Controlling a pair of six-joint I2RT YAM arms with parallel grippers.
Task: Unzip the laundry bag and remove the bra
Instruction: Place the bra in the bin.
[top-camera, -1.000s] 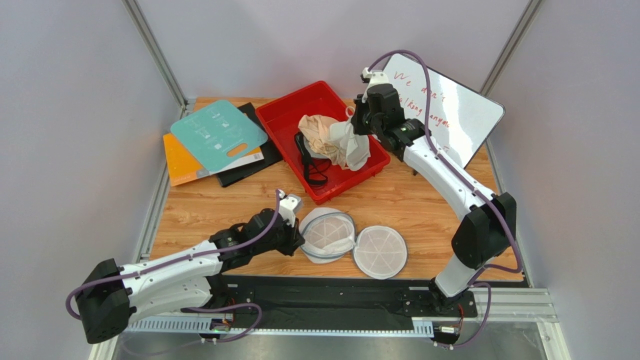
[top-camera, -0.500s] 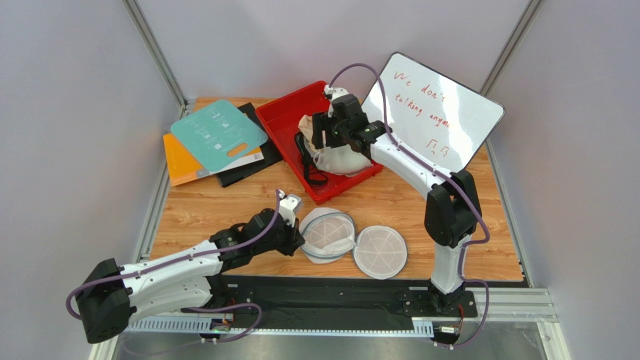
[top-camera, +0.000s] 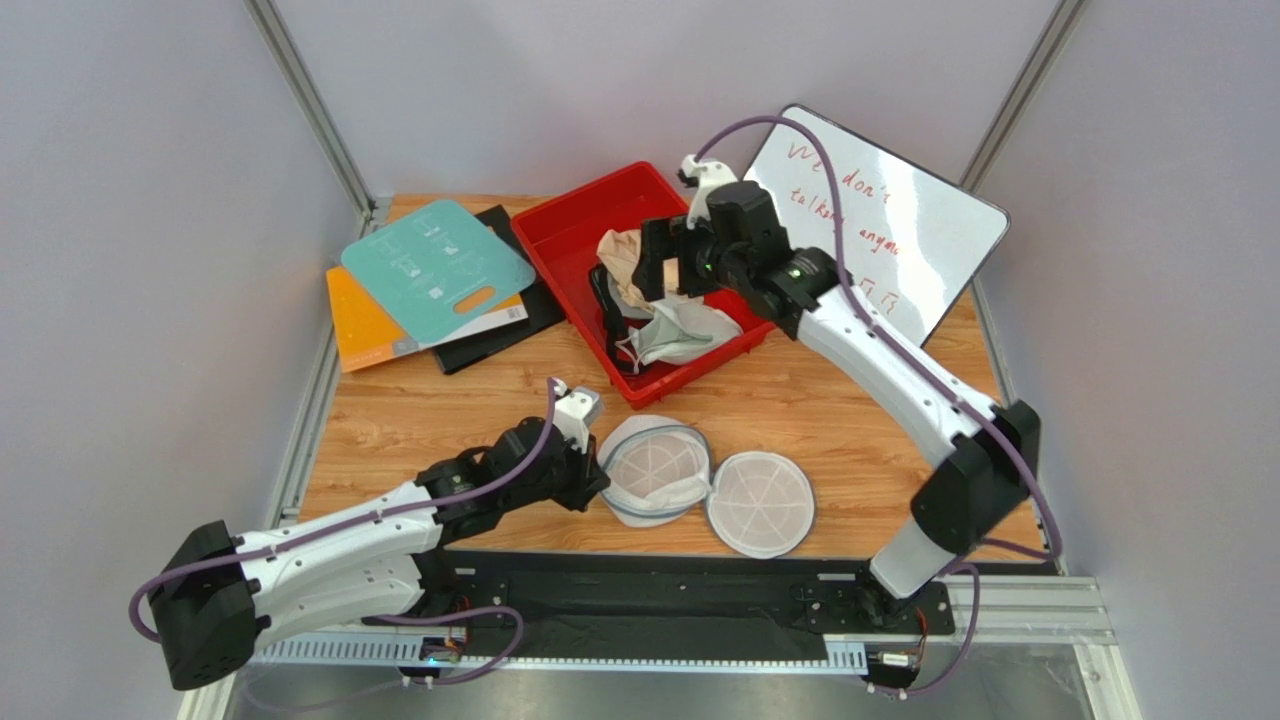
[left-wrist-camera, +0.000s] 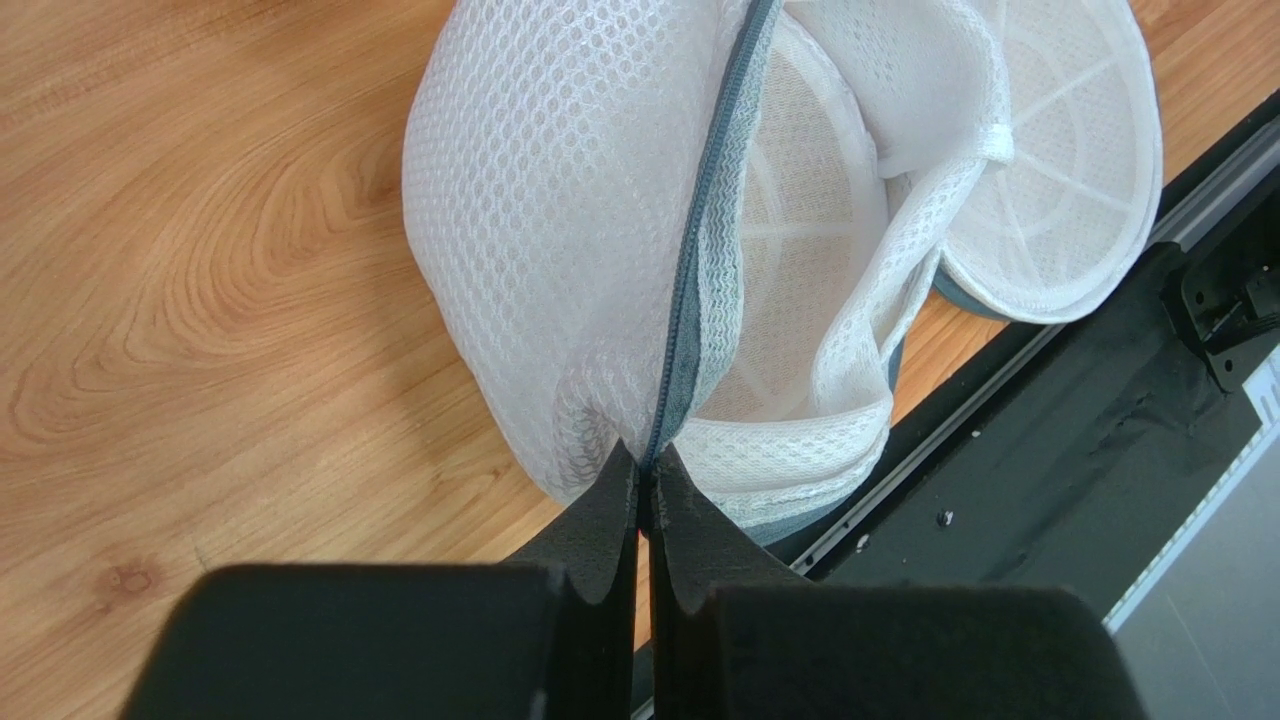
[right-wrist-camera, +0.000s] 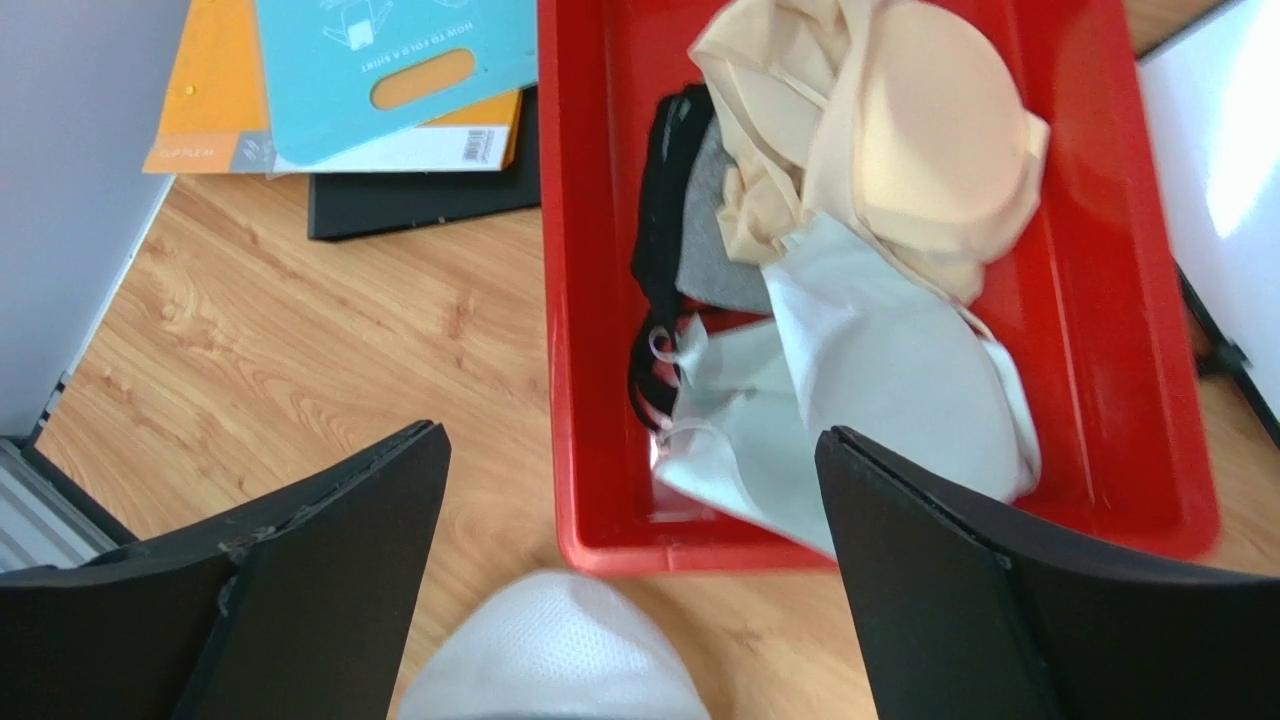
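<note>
The laundry bag (top-camera: 655, 468) lies unzipped on the wooden table, its white mesh dome (left-wrist-camera: 571, 225) spread apart along the grey zipper band. A flat mesh disc (top-camera: 760, 504) lies to its right. My left gripper (top-camera: 583, 455) (left-wrist-camera: 649, 477) is shut on the zipper band at the bag's left rim. The beige bra (right-wrist-camera: 902, 135) (top-camera: 624, 263) lies in the red bin (top-camera: 579, 225). A pale grey-white garment (right-wrist-camera: 902, 375) and a grey bra with black straps (right-wrist-camera: 699, 270) lie beside it. My right gripper (top-camera: 649, 278) (right-wrist-camera: 633, 435) hangs open above the bin, holding nothing.
Teal, orange and black boards (top-camera: 436, 270) are stacked at the back left. A whiteboard (top-camera: 887, 210) with red writing leans at the back right, close to the right arm. A black base strip (top-camera: 676, 593) runs along the near table edge.
My right gripper carried the pale garment over the bin, opened and let it drop inside, then lifted a little. The left gripper and the bag have not moved.
</note>
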